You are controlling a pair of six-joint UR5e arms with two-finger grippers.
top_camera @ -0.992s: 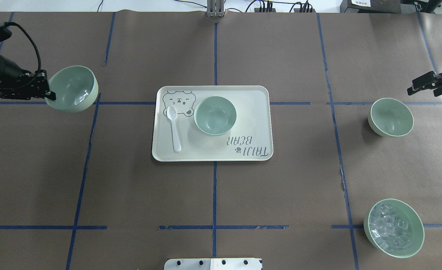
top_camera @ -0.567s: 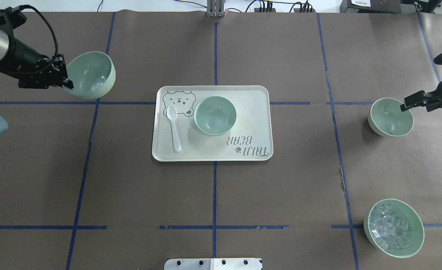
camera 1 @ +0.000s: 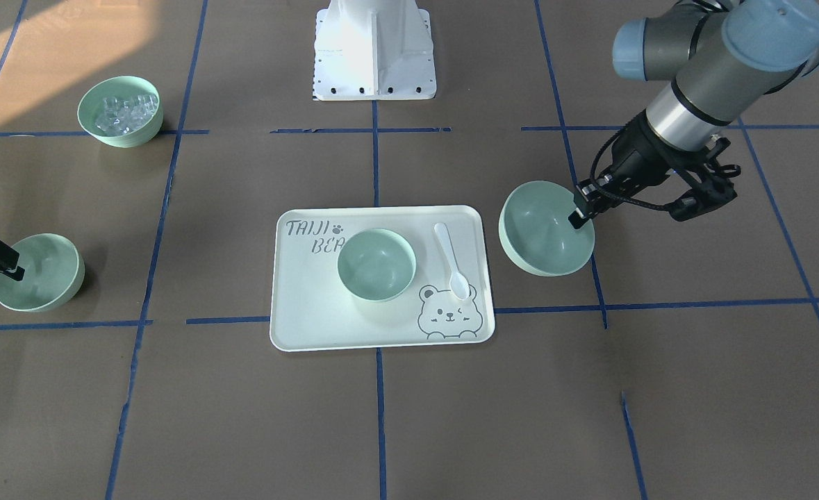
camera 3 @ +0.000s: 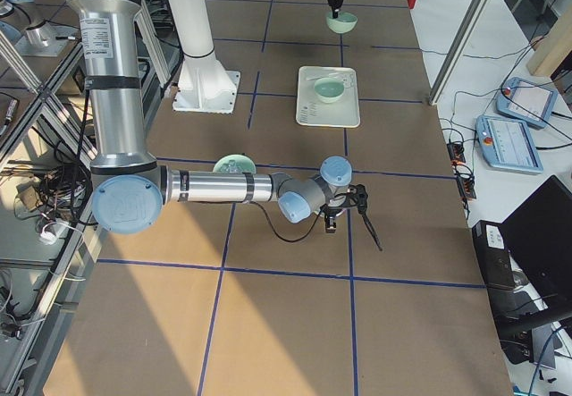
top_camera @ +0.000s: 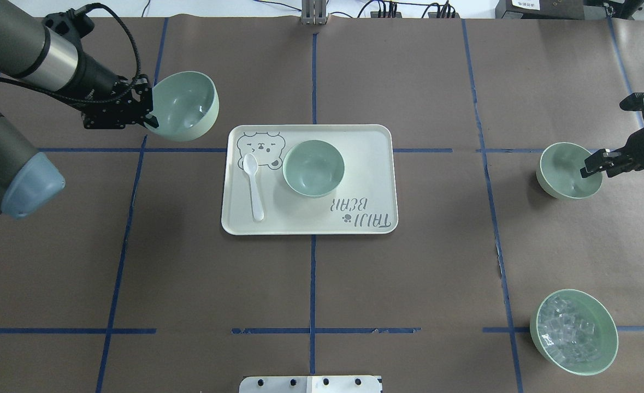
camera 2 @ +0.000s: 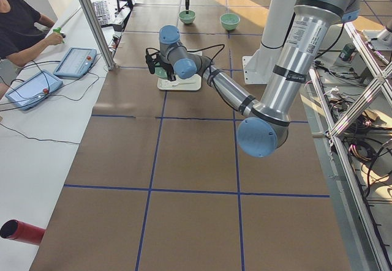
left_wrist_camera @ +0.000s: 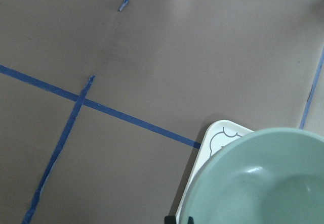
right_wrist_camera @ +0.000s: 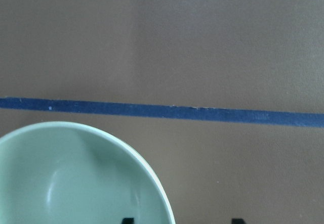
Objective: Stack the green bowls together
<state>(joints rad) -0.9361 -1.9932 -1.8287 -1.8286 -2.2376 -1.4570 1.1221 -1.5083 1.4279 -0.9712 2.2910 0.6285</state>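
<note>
Four mint-green bowls show. My left gripper (top_camera: pixel 151 117) is shut on the rim of one green bowl (top_camera: pixel 186 106) and holds it tilted in the air, just left of the tray's far left corner; this bowl also fills the lower right of the left wrist view (left_wrist_camera: pixel 263 183). A second bowl (top_camera: pixel 313 168) sits upright on the tray. The third bowl (top_camera: pixel 567 170) stands on the table at the right. My right gripper (top_camera: pixel 590 167) is open with its fingers astride that bowl's right rim, one inside and one outside, as the right wrist view (right_wrist_camera: pixel 76 183) shows.
The pale bear-print tray (top_camera: pixel 365 164) lies in the middle with a white spoon (top_camera: pixel 254 185) on its left part. A green bowl of clear cubes (top_camera: pixel 573 332) stands near right. In the front view the held bowl (camera 1: pixel 545 229) hangs beside the tray's edge (camera 1: pixel 482 278).
My left arm has carried its bowl to the right, toward the tray. My right gripper has moved in from the far right onto the right bowl's rim.
</note>
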